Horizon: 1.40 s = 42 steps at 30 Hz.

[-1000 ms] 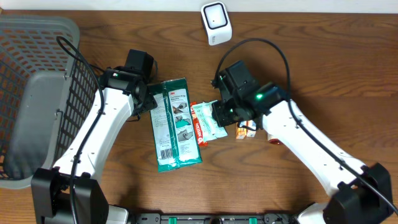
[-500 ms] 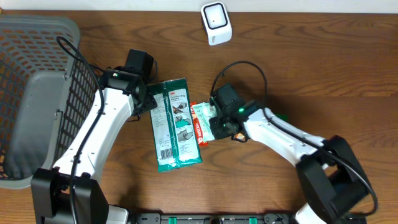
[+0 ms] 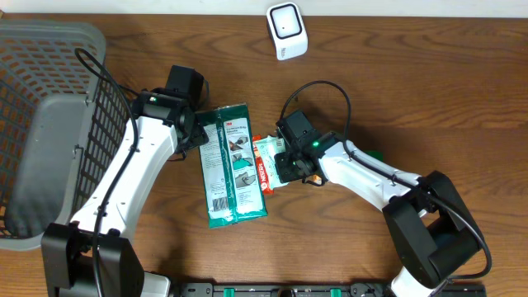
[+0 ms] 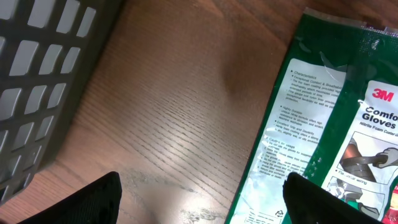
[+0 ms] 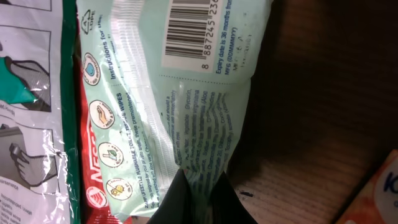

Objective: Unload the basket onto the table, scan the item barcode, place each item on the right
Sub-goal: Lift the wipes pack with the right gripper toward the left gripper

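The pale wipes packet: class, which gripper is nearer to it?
Right. The right gripper pinches the wipes packet's edge; the left gripper hangs open on the far side of the glove pack, by the basket.

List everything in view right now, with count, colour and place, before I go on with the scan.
table: one, brown wood, under everything.
basket: one, grey mesh, far left.
scanner: one, white, top centre of the table.
glove pack: one, green, lying flat at centre.
red packet: one, red, between the glove pack and the wipes, partly under the wipes.
wipes pack: one, pale green, right of the glove pack, barcode side up.
orange box: one, orange, just right of the wipes, mostly out of frame.
left end effector: one, black fingers, open, above bare table left of the glove pack.
right end effector: one, black fingers, shut on the wipes pack's edge.
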{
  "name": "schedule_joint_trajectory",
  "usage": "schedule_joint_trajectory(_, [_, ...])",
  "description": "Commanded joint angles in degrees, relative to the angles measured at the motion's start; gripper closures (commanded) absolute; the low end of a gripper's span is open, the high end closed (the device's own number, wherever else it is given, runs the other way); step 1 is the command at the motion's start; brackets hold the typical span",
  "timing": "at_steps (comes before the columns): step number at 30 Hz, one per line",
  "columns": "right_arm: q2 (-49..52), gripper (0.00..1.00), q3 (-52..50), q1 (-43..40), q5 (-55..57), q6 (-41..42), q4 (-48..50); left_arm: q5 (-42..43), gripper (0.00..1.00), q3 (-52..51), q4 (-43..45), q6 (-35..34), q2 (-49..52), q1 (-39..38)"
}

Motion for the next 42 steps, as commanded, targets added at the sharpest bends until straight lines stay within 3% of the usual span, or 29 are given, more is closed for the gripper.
schedule_joint_trajectory(1, [-4.5,0.99,0.7,-1.1,-0.3,-5.7,-0.1,-0.7,0.16,0.2,-0.3,-0.5,0.2,0.1])
schedule_joint_trajectory(6, [-11.8,0.99,0.7,-2.1,-0.3,-9.9,-1.0,-0.7,0.16,0.2,-0.3,-0.5,0.2,0.1])
schedule_joint_trajectory(12, [-21.5,0.99,0.7,-5.0,-0.8,-4.3,-2.6,-0.7,0.16,0.2,-0.3,-0.5,0.2,0.1])
schedule_joint_trajectory(22, [-23.9,0.99,0.7,-5.8,-2.5,-3.6,-3.8,-0.7,0.16,0.2,-0.3,-0.5,0.2,0.1])
schedule_joint_trajectory(23, [-23.9,0.99,0.7,-6.1,-2.5,-2.7,-3.8,-0.7,0.16,0.2,-0.3,-0.5,0.2,0.1])
schedule_joint_trajectory(24, [-23.8,0.99,0.7,-6.5,-2.5,-1.7,-3.8,-0.2,0.02,0.2,0.5,-1.5,0.2,0.1])
schedule_joint_trajectory(30, [-23.5,0.99,0.7,-11.1,-8.8,-0.2,-3.7,20.0,0.02,0.2,2.4,-0.9,0.2,0.2])
schedule_joint_trajectory(32, [-23.5,0.99,0.7,-13.9,-15.8,-0.3,-3.3,26.2,0.02,0.2,3.7,2.7,0.2,0.2])
schedule_joint_trajectory(33, [-23.5,0.99,0.7,-16.0,-19.5,-0.5,-3.3,33.3,0.02,0.2,5.4,6.1,0.2,0.3])
schedule_joint_trajectory(34, [-23.5,0.99,0.7,-16.8,-20.4,-0.5,-3.3,39.8,0.07,0.2,7.0,10.5,0.2,0.3])
schedule_joint_trajectory(35, [-23.5,0.99,0.7,-18.1,-23.0,-1.0,-3.2,51.8,0.14,0.2,9.4,17.4,0.2,0.2])
schedule_joint_trajectory(37, [-23.5,0.99,0.7,-18.5,-25.7,-1.1,-2.4,60.9,0.14,0.2,11.4,20.9,0.2,-0.2])
schedule_joint_trajectory(42, [-23.5,0.99,0.7,-18.3,-28.9,-1.0,-0.1,69.0,0.14,0.2,16.8,21.7,0.2,-1.3])
